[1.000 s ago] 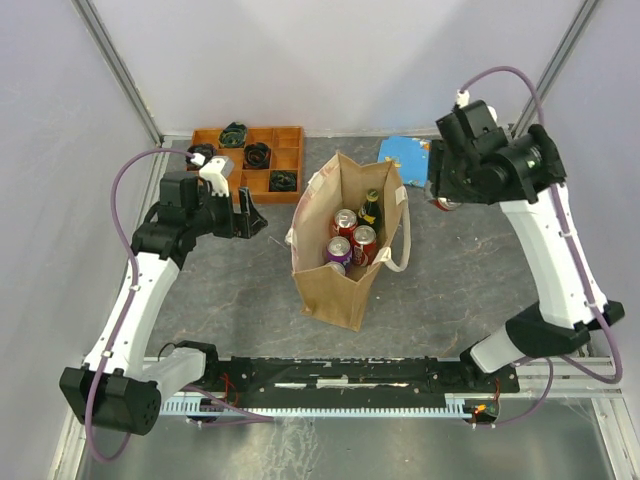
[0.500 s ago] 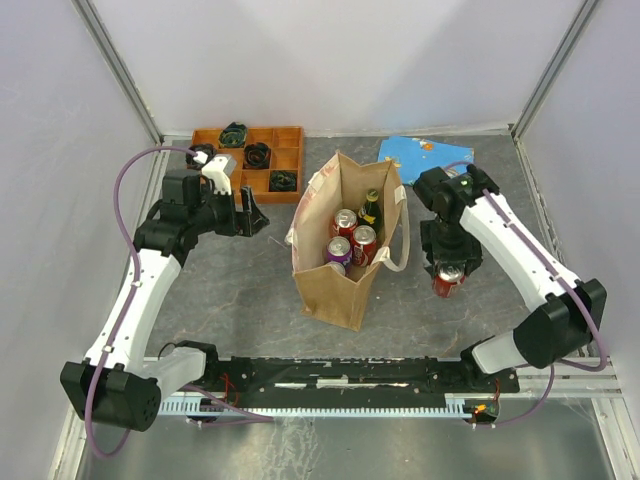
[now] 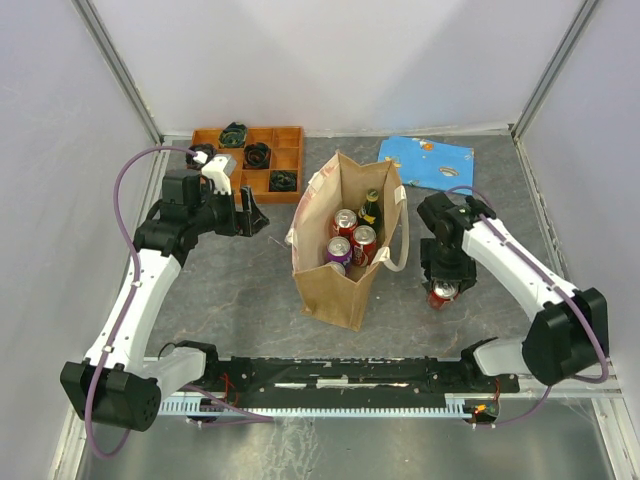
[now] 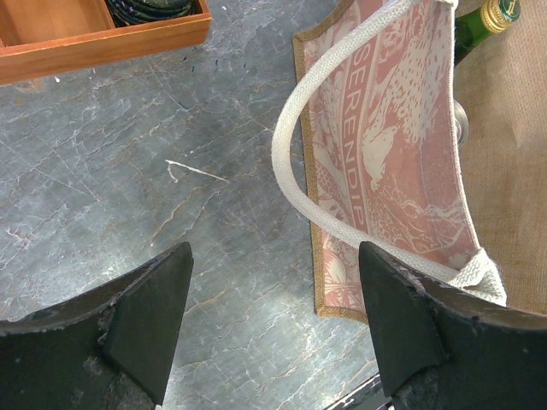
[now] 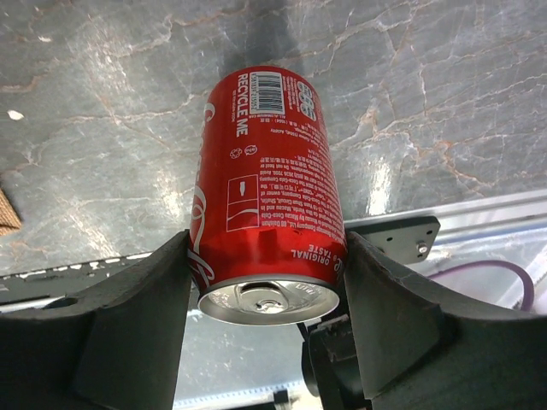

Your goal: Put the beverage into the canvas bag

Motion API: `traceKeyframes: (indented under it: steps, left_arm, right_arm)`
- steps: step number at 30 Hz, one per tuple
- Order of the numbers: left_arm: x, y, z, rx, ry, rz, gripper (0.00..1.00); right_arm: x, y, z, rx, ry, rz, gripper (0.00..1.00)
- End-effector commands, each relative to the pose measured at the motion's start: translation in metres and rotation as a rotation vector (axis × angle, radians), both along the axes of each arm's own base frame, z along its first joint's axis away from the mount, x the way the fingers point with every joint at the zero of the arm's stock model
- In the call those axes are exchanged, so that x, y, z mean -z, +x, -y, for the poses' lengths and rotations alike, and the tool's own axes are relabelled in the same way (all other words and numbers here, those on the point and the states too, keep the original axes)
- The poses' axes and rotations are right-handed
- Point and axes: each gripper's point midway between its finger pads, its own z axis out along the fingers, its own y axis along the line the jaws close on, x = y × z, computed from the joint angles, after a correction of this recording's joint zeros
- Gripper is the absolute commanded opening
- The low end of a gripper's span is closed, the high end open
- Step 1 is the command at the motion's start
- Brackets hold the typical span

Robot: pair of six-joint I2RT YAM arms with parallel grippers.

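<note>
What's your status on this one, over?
Right tool shut on red can, right of bag. Left tool open, empty, by handle. Bag upright, holds cans and bottle; mouth unobstructed.

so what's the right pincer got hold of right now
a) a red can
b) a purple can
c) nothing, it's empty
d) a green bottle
a, the wrist view shows the right pincer with its fingers pressed against both sides of a red can.
</note>
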Motion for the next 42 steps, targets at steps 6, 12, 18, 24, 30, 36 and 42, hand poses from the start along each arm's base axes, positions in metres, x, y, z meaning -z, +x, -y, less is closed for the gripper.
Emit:
traceKeyframes:
  steps: [6, 12, 18, 24, 30, 36, 42]
  left_arm:
    - [-0.027, 0.005, 0.003, 0.03, 0.003, 0.105, 0.84]
    - [-0.029, 0.001, 0.003, 0.038, 0.003, 0.109, 0.84]
    - [-0.031, -0.002, 0.003, 0.044, 0.005, 0.113, 0.84]
    - [-0.032, -0.004, 0.003, 0.045, 0.001, 0.118, 0.84]
    - [-0.032, -0.004, 0.003, 0.045, 0.003, 0.118, 0.84]
    - [-0.032, -0.004, 0.003, 0.049, 0.006, 0.118, 0.84]
    - [-0.032, -0.003, 0.004, 0.048, 0.005, 0.116, 0.84]
  right_arm:
    - [0.017, -0.002, 0.006, 0.042, 0.003, 0.057, 0.46]
    - [0.029, -0.007, 0.004, 0.045, 0.014, 0.032, 0.72]
    - [0.026, -0.002, 0.003, 0.037, 0.025, 0.062, 0.88]
    - [0.02, 0.004, 0.006, 0.048, 0.017, 0.117, 0.88]
    - [0.011, 0.005, 0.012, 0.07, -0.004, 0.152, 0.85]
    - [0.014, 0.0, 0.015, 0.086, -0.012, 0.151, 0.76]
    - [0.023, -0.004, 0.011, 0.093, 0.011, 0.127, 0.57]
